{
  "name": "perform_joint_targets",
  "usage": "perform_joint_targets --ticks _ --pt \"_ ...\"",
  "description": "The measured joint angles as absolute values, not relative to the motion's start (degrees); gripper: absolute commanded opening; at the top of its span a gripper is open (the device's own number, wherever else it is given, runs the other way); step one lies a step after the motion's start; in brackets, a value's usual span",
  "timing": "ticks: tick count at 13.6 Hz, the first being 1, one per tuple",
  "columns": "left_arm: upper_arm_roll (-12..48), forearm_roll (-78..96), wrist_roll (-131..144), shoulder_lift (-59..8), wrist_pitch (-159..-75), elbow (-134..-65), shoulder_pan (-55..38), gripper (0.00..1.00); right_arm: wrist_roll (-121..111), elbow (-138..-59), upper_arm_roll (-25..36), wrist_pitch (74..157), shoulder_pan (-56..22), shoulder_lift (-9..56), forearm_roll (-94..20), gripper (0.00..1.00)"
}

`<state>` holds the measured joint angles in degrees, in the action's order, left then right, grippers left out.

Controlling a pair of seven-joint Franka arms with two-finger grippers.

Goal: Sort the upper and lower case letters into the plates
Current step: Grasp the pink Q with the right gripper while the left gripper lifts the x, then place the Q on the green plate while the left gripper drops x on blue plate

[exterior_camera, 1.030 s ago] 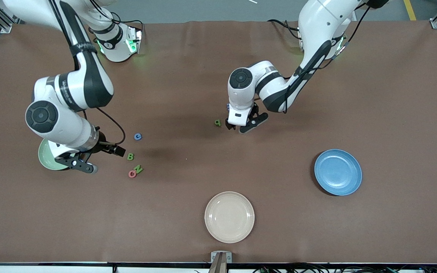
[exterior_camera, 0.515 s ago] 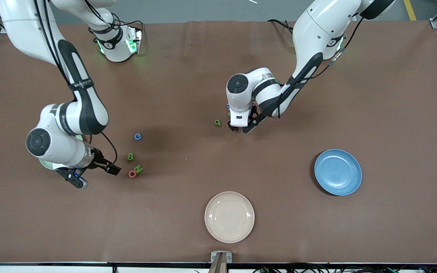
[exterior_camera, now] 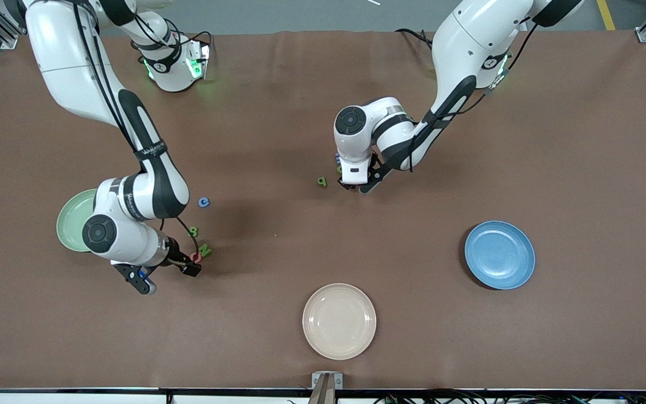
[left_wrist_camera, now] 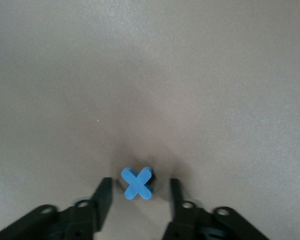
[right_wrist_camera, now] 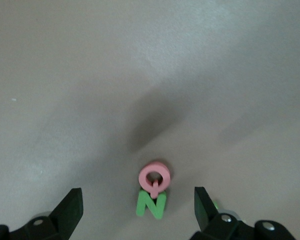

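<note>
Two grippers work at once: my left gripper (left_wrist_camera: 137, 197) straddles a blue x (left_wrist_camera: 137, 183) on the brown table (exterior_camera: 278, 101), fingers not yet touching it; my right gripper (right_wrist_camera: 138, 207) gapes over Q (right_wrist_camera: 154, 175) and N (right_wrist_camera: 151, 204). Mint plate (exterior_camera: 70, 216) and blue plate (exterior_camera: 499, 255) sit empty.

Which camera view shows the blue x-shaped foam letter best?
The left wrist view: the blue x-shaped foam letter lies whole on the brown table, between the left tool's fingers. In the front view the left arm's wrist hides it. The right wrist view does not show it.
</note>
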<state>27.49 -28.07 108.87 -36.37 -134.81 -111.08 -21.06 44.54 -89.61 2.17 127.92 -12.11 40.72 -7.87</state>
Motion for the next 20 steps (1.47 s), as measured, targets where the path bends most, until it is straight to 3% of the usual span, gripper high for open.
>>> perform_joint_targets --ticks 2,5,11,15,20 --pt "27.5 -28.1 109.0 -36.1 -134.8 -111.4 -20.7 0.34 44.5 -87.7 2.3 127.9 -12.1 43.2 -6.4 0.91" --pt "27.5 -28.1 109.0 -36.1 -134.8 -111.5 -20.0 0.00 44.5 -86.6 2.4 127.9 -12.1 45.2 -5.7 0.78" --pt "27.4 -28.2 107.7 -34.4 -134.8 -110.8 -18.2 0.00 44.6 -86.8 2.2 127.4 -13.1 45.5 -5.7 0.67" --pt "27.3 -28.3 93.1 -27.9 -131.6 -110.5 -8.5 0.00 44.6 -87.9 2.2 127.2 -13.4 45.6 -5.7 0.60" --pt "27.1 -28.3 71.2 -27.0 -131.2 -110.4 6.7 0.00 44.6 -87.9 2.1 127.0 -13.5 45.5 -5.7 0.31"
